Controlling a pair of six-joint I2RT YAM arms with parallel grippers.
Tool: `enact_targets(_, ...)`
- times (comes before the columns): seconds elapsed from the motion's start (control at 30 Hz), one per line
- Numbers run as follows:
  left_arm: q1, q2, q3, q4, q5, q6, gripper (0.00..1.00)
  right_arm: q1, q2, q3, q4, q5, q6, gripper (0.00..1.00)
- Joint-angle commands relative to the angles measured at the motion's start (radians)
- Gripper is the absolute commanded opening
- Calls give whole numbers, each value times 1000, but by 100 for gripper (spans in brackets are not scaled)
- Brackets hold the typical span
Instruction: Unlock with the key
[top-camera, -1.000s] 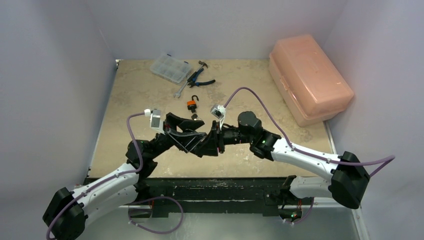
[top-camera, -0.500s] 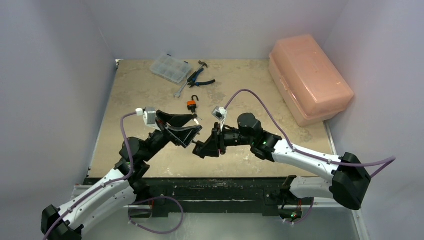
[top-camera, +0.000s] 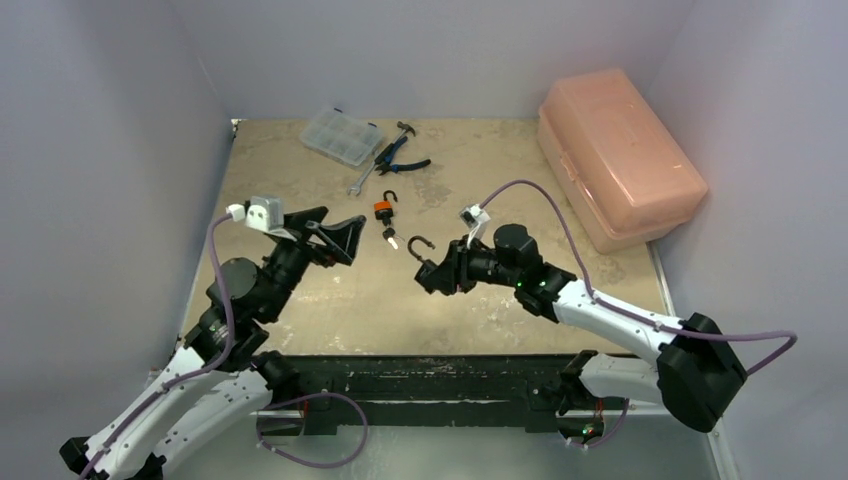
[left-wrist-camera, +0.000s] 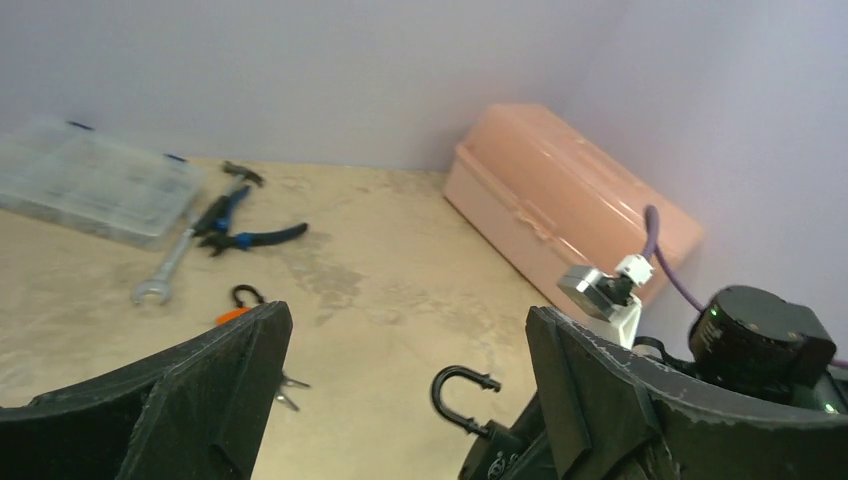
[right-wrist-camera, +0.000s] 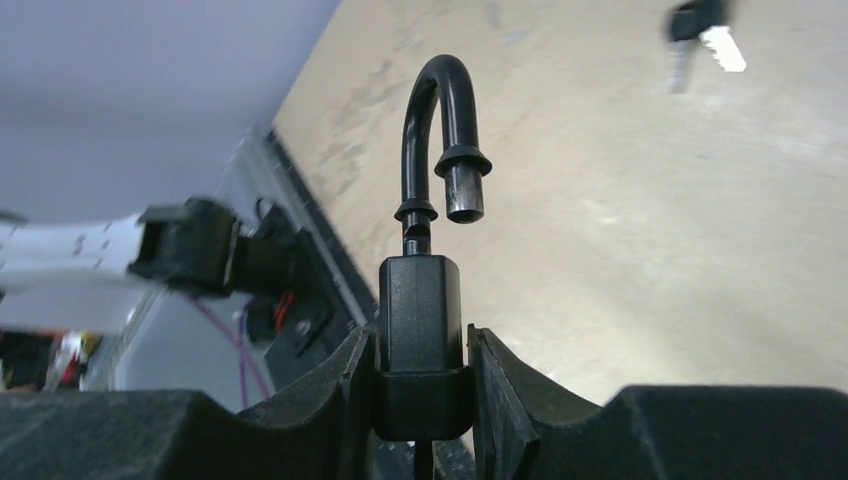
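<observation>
**Arms part, padlock hangs open in the right gripper**

Your two arms, locked together at mid-worktop a second ago, have swung apart. The left gripper (left-wrist-camera: 408, 318) has drawn back toward the left wall with its fingers spread wide and nothing between them. The right gripper (right-wrist-camera: 420, 342) has shifted right and is clamped on the body of the black padlock (right-wrist-camera: 420, 300), held above the worktop (top-camera: 500, 170). Its shackle (right-wrist-camera: 428, 110) is sprung, one leg out of the body. The key (top-camera: 390, 238) lies on the worktop between the grippers, just beside the orange padlock (top-camera: 383, 208).

The unlocking looks done, so the danger now is undoing it. Lower the right gripper carelessly and the raised shackle could strike the worktop and snap home. Bring the left arm back in low and it may sweep the key away.

You have bare worktop between and in front of both grippers. The pink toolbox (top-camera: 620, 150) crowds the far right, loose tools (top-camera: 390, 160) line the far edge, and the left wall sits close to the left arm.
</observation>
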Motion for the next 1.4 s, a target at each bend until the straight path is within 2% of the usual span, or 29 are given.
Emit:
enact_targets(0.0, -1, 30, 144, -182, -189, 172, 98, -101, 14, -19, 107, 35, 87, 0)
enact_targets(0.1, -1, 73, 195, -210, -245, 282, 99, -160, 83, -31, 153, 13, 134, 0)
enact_targets(0.2, -1, 110, 136, -174, -342, 359, 99, -192, 169, -5, 178, 7, 161, 0)
enact_targets(0.27, 0, 107, 72, -142, -382, 350, 99, -205, 234, 30, 176, 6, 169, 0)
enact_targets(0.33, 14, 89, 70, -172, -338, 329, 99, -221, 303, 70, 176, -2, 177, 0)
enact_targets(0.63, 19, 36, 26, -159, -369, 339, 99, -290, 651, 328, 222, -79, 287, 2)
enact_targets(0.67, 20, 40, 27, -159, -367, 342, 99, -296, 686, 352, 238, -90, 310, 7)
enact_targets(0.77, 20, 40, 26, -158, -359, 344, 98, -315, 788, 436, 287, -113, 375, 34)
enact_targets(0.87, 21, 30, 18, -149, -357, 349, 98, -331, 892, 546, 283, -136, 403, 67)
enact_targets(0.97, 21, 21, 14, -145, -354, 354, 98, -349, 940, 609, 266, -138, 416, 92)
enact_targets(1.0, 20, 21, 13, -145, -355, 354, 99, -352, 946, 616, 262, -140, 416, 96)
enact_targets(1.07, 21, 21, 12, -145, -355, 355, 99, -357, 939, 610, 259, -138, 410, 98)
enact_targets(1.37, 21, 15, 13, -146, -349, 357, 99, -361, 819, 506, 193, -83, 318, 99)
